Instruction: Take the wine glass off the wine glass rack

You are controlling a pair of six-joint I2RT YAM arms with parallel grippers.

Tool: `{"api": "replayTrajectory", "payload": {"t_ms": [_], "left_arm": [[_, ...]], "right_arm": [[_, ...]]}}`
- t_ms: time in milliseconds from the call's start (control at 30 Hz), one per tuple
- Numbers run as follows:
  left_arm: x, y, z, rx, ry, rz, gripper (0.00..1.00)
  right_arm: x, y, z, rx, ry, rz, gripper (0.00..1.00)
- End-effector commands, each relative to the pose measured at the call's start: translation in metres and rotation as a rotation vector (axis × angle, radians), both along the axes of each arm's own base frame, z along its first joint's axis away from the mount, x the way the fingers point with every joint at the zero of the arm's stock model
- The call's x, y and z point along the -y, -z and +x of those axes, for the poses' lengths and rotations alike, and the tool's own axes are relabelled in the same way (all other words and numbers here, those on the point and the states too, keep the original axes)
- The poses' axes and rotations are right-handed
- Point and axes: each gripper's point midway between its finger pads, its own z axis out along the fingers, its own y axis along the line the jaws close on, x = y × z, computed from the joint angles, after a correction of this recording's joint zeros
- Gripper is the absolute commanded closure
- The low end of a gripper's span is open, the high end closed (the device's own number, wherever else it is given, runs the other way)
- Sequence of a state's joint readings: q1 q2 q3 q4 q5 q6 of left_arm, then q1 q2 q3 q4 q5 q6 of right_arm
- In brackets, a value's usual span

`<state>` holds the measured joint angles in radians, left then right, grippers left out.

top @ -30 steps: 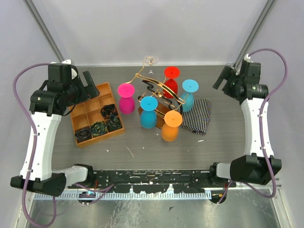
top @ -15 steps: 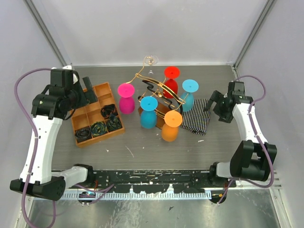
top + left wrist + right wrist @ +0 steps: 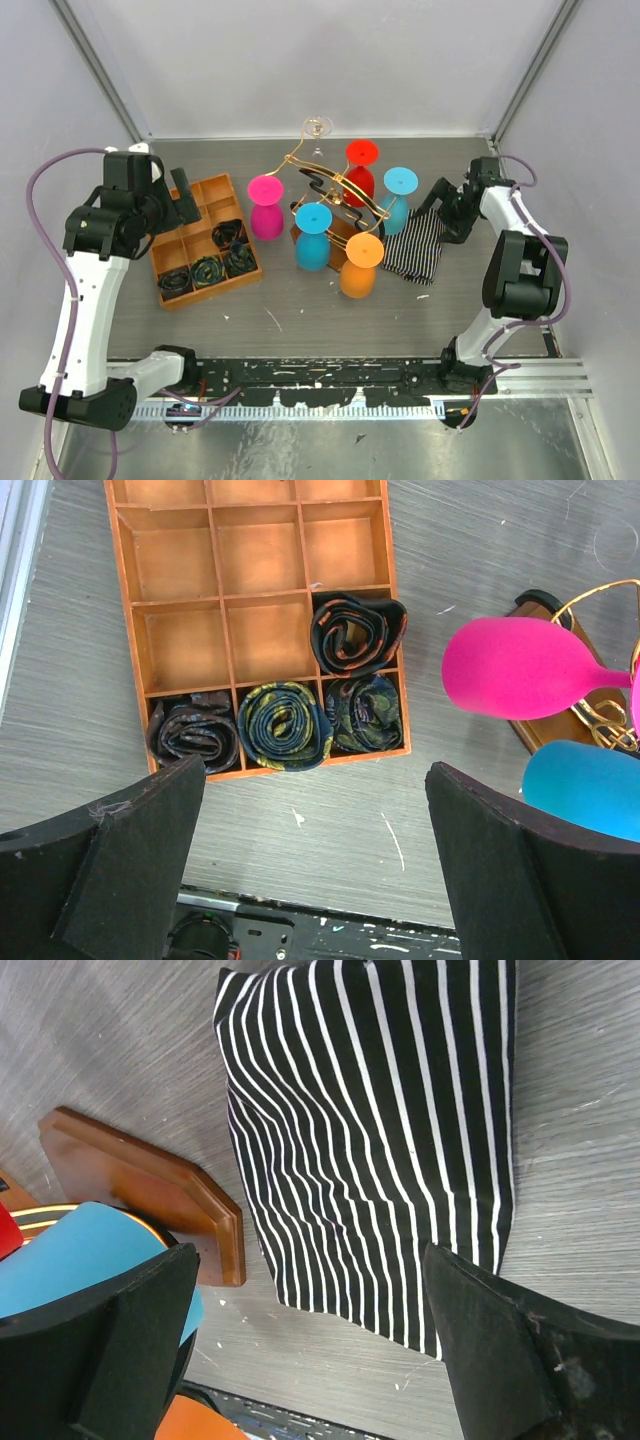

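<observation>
Both the left gripper (image 3: 313, 770) and right gripper (image 3: 308, 1255) were open, empty. The blue wine glass (image 3: 398, 183) at three o'clock on the wine glass rack (image 3: 338, 182) looked light, slippery. Its bowl seemed best to hold.

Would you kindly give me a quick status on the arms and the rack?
Left gripper open above orange tray. Right gripper open above striped cloth. Wine glasses on wine glass rack, none gripped, crowded together.

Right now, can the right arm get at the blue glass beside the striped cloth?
Probably yes. The right claw is open above the cloth, next to the blue glass, and nothing stands between them.
</observation>
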<state>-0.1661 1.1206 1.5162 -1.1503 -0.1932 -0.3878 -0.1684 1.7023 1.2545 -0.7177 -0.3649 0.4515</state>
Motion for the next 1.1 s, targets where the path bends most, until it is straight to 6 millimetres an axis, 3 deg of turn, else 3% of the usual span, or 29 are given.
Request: {"api": "replayTrajectory", "payload": {"t_ms": [0,300,367,500,800,867,933,1067], "left_arm": [[0.000,0.000,0.003,0.013,0.003,0.000,0.02],[0.004,0.003,0.006,0.005,0.007,-0.018,0.02],[0.004,0.000,0.007,0.011,0.008,-0.018,0.02],[0.004,-0.005,0.010,0.019,0.012,-0.017,0.02],[-0.004,-0.003,0.018,0.002,-0.005,0.040,0.02],[-0.008,-0.003,0.018,-0.013,-0.012,0.059,0.02],[-0.011,-0.003,0.018,-0.019,-0.014,0.073,0.02],[-0.014,-0.008,0.018,-0.008,-0.016,0.090,0.02]], "right_arm": [[-0.023,-0.008,0.005,0.012,-0.042,0.070,0.00],[-0.051,0.047,0.004,-0.135,-0.077,0.154,0.00],[-0.045,0.059,0.007,-0.155,-0.041,0.126,0.00],[-0.006,0.063,0.034,-0.133,0.072,-0.019,0.00],[0.094,0.048,0.120,-0.073,0.259,-0.313,0.00],[0.121,0.036,0.146,-0.010,0.324,-0.381,0.00],[0.144,0.010,0.171,0.102,0.382,-0.465,0.00],[0.163,-0.031,0.206,0.250,0.403,-0.514,0.00]]}}
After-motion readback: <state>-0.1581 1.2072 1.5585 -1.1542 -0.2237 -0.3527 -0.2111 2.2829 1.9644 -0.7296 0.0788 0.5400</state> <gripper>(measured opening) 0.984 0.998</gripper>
